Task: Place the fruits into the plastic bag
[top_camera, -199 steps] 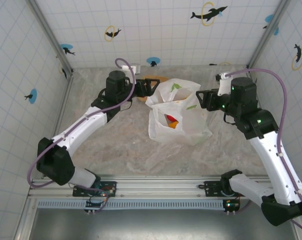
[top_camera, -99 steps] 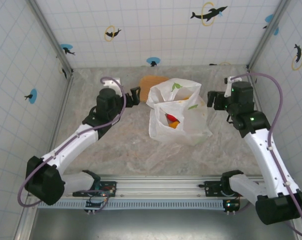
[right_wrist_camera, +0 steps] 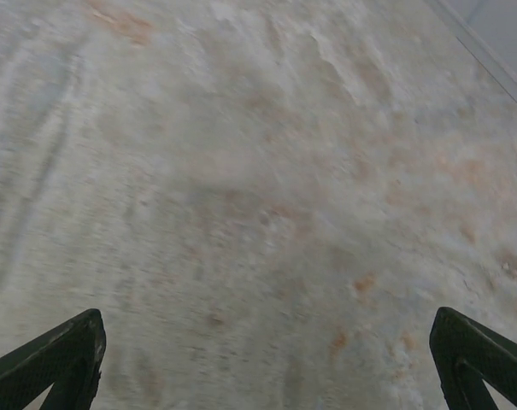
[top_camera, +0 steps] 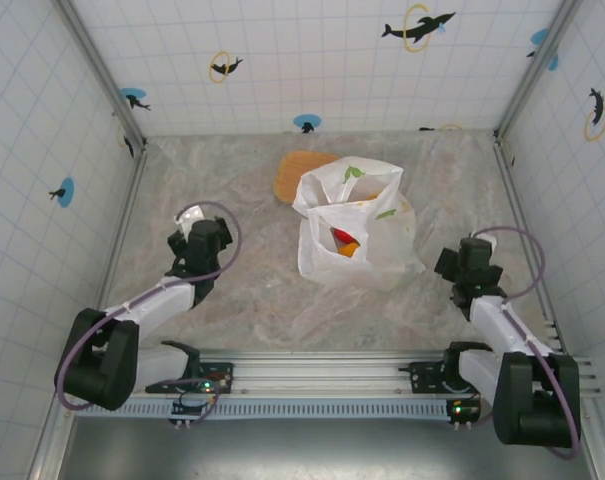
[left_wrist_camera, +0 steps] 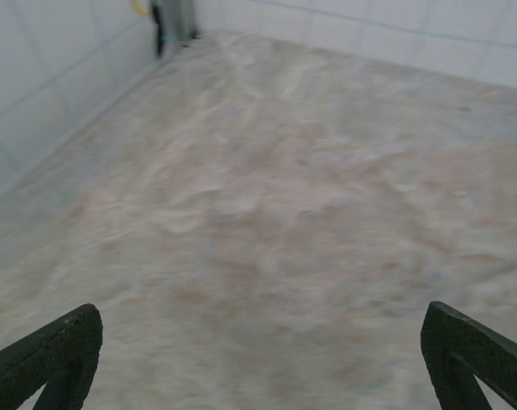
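Marbled table (top_camera: 242,200): plastic bag (top_camera: 357,235) holding fruits (top_camera: 342,240) between left gripper (left_wrist_camera: 258,325) and right gripper (right_wrist_camera: 267,320), both spread wide, empty, right nearer.

Translucent plastic bag (top_camera: 374,258), matt table (top_camera: 244,292) (marbled)

A robot-lab test cell: white grid-lined wall panels (top_camera: 312,60) with dolphin stickers (top_camera: 418,27) enclose the beige marbled tabletop (top_camera: 232,180) ahead of the left gripper (left_wrist_camera: 258,329) and right gripper (right_wrist_camera: 267,333); a silver aluminium mounting rail (top_camera: 322,375) lies behind them.
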You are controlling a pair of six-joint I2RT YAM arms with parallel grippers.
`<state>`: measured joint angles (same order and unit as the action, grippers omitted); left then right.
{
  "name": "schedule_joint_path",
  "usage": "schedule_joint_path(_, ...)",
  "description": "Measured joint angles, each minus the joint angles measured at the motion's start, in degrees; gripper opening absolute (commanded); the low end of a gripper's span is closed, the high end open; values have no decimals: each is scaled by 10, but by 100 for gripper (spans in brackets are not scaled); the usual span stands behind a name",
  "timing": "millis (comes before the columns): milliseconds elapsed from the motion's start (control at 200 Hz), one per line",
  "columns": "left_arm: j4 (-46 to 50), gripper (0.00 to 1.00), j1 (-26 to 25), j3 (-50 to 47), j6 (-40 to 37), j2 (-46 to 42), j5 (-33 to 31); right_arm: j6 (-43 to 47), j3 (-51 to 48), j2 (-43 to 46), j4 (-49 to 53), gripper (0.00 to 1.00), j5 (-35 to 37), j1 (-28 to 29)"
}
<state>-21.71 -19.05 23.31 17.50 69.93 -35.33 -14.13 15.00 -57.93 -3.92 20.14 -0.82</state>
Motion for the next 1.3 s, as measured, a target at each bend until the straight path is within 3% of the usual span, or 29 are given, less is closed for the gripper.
schedule_joint_path(105, -61, 98, 19, -46, -51, 13, -28, -15, -25, -29, -66, 100, 27, 1)
schedule_joint_path(350, -173, 98, 66, -99, -125, 80, -4, 0, -53, -132, -235, 100, 104, 47)
schedule_joint_path(550, -316, 98, 97, -184, -152, 114, 57, 44, -74, -212, -353, 100, 117, 61)
schedule_joint_path(811, -513, 97, 176, -230, -148, 171, 177, 77, -78, -221, -433, 100, 65, 37)
schedule_joint_path(1016, -522, 98, 181, -230, -146, 171, 241, 86, -114, -200, -471, 100, 2, 14)
schedule_joint_path(1301, -521, 98, 181, -230, -145, 171, 260, 106, -132, -194, -494, 100, -13, 15)
